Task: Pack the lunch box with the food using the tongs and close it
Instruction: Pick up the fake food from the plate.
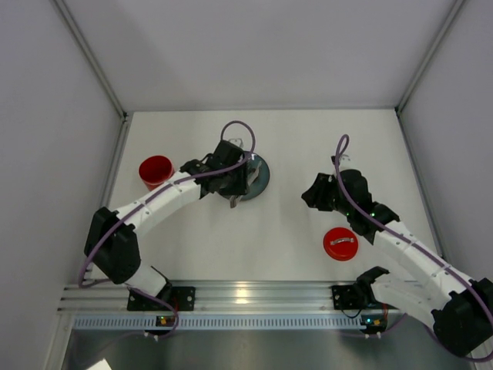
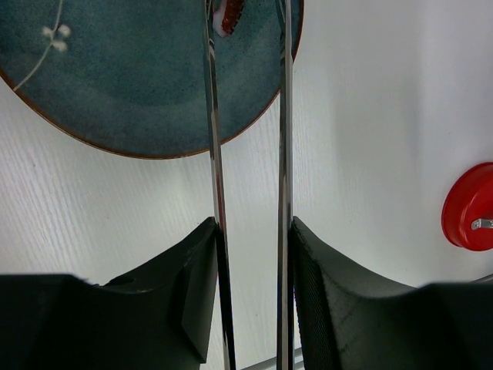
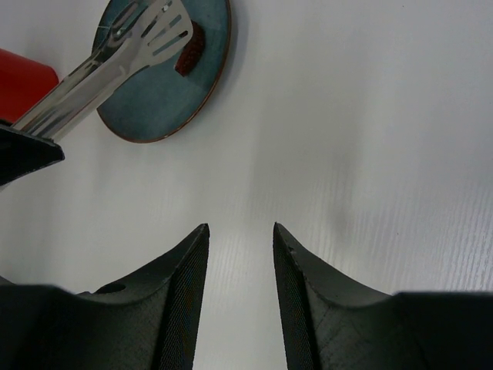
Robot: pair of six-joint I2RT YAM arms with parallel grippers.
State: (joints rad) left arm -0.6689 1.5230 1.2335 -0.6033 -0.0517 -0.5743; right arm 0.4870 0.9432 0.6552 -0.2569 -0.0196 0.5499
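Left gripper fingers pinched tongs from outside both arms. Arms stood apart, not yet squeezed. Tong tips reached over plate, with sausage piece between them, nearer one arm. No other pieces visible. Lunch box stood open, near plate's left. Lid lay well apart, right side. Right gripper fingers were spread, holding nothing, above table. Judged best: centre piece between tips, squeeze slowly, lift straight, keep tongs level toward lunch box.

1 plate | 1 box | 1 lid | 1 tongs | 1 sausage
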